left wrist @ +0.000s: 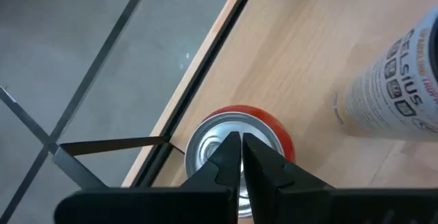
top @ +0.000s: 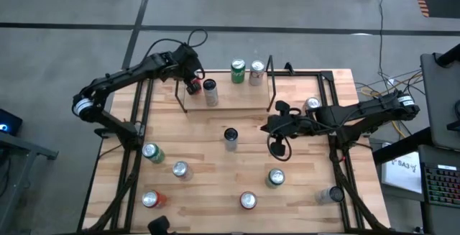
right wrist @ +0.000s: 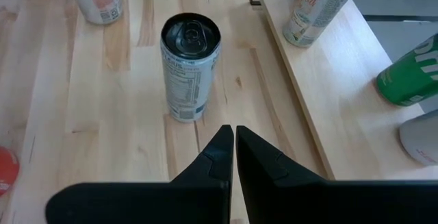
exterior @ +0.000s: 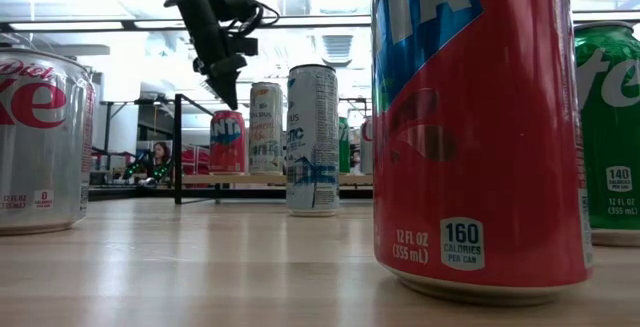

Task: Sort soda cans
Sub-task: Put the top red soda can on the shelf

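Upright slim can (right wrist: 190,66) at the worktop's (top: 215,192) centre stands just ahead of the right gripper (right wrist: 235,136), fingers pressed together; left gripper (left wrist: 241,145), likewise closed, hovers over a red can (left wrist: 233,138).

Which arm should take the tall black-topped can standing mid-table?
Right, probably. The right gripper, fingers shut, points at the tall can with bare table between. The left gripper sits over a red can on the far shelf.
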